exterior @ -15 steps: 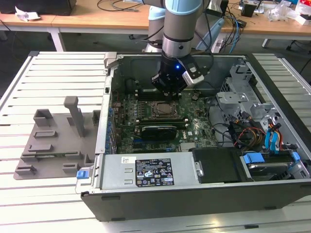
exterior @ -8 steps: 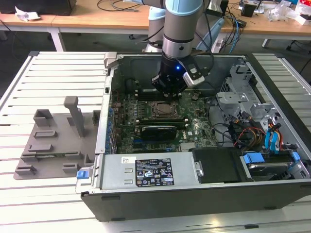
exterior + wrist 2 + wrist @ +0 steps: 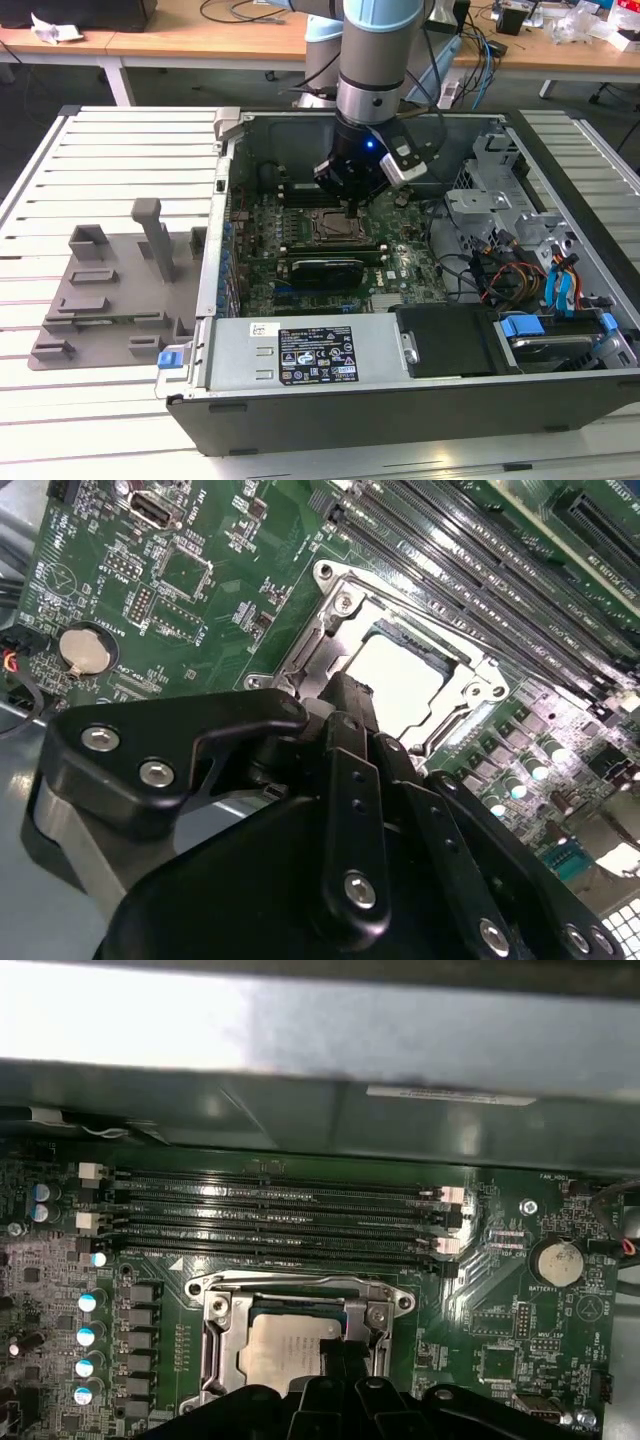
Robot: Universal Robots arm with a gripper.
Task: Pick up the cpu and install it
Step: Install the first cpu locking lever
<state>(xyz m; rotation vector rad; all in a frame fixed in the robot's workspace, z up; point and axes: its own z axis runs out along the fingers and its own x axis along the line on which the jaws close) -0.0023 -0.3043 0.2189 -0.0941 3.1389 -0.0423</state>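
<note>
tool (image 3: 345,695) above socket | cpu (image 3: 285,1350) seated in socket (image 3: 215,1335)

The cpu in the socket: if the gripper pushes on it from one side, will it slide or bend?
The cpu looks like a flat, stiff plate with a metal top, so bending seems unlikely. It lies inside the socket frame, which probably stops sliding. Its smooth top may be slippery for the gripper beside it.

Bright overhead light; glare on cpu (image 3: 400,685); wrist views soft.
</note>
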